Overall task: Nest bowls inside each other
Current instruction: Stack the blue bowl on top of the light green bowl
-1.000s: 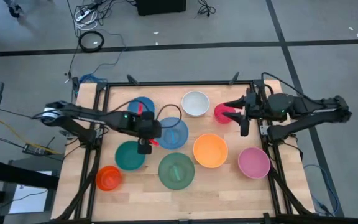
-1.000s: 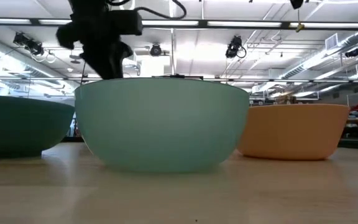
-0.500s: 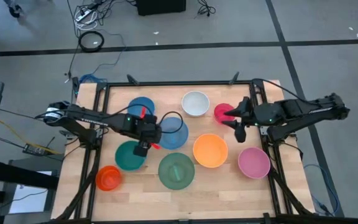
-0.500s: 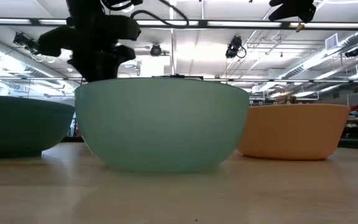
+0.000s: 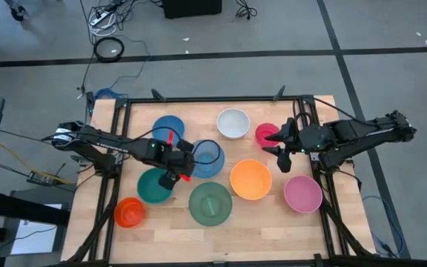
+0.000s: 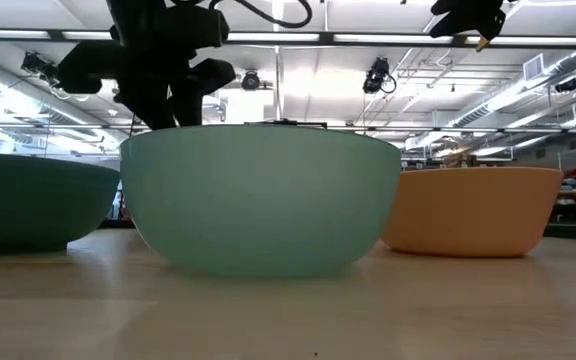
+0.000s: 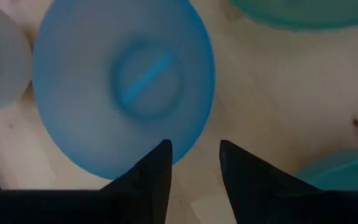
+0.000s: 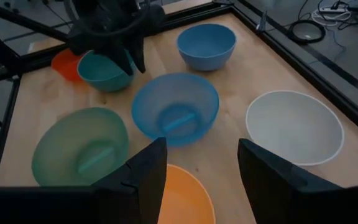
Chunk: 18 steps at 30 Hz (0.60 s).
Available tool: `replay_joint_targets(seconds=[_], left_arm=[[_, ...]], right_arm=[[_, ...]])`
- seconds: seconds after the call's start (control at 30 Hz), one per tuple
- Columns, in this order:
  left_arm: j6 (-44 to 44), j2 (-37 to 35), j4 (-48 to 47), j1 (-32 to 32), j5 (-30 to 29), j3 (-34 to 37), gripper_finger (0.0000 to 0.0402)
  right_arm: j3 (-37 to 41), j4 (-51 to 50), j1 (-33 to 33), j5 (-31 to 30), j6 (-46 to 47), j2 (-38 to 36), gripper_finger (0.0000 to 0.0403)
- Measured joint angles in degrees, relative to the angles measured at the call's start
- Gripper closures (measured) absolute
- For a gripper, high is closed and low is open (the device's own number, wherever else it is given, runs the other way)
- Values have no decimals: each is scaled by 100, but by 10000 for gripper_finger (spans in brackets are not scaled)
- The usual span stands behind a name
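Observation:
Nine bowls rest on their bases, apart, on the wooden table (image 5: 273,222): blue (image 5: 168,128), light blue (image 5: 207,157), white (image 5: 233,123), small red-pink (image 5: 267,135), orange (image 5: 250,179), pink (image 5: 303,193), green (image 5: 210,202), teal (image 5: 155,185), small orange (image 5: 130,212). My left gripper (image 5: 175,177) hangs open, pointing steeply down, between the teal and light blue bowls. In its wrist view the open fingertips (image 7: 194,163) stand at the light blue bowl's (image 7: 123,87) rim, apparently above it. My right gripper (image 5: 276,141) hovers open over the red-pink bowl, facing the table's middle (image 8: 201,168).
A black frame (image 5: 213,99) runs along the table's far and side edges. In the low view the green bowl (image 6: 258,200) fills the middle, with the teal one (image 6: 28,205) on one side and the orange one (image 6: 468,205) on the other. Bare wood lies along the near edge.
My left gripper has rolled about its own axis while staying over the gap between the teal and light blue bowls. My right gripper has sunk a little and tipped further downward by the red-pink bowl, and now shows at the low view's top. No bowl has moved.

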State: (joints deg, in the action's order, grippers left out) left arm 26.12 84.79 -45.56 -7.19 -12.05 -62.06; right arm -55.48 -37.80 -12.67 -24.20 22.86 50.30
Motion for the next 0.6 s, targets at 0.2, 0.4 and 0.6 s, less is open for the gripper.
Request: replay_joint_targets(seconds=[0.2,0.4,0.6], left_arm=[[195,-2,355,3,57,270,259],[214,-2,731,9,52,338,259],[189,207,661,104,222,341,260]], right_arm=[[0,-1,2,-18,-1,0,217],[0,0,2,-25,-1,0,217],[1,-2,2,-29,5,0,217]])
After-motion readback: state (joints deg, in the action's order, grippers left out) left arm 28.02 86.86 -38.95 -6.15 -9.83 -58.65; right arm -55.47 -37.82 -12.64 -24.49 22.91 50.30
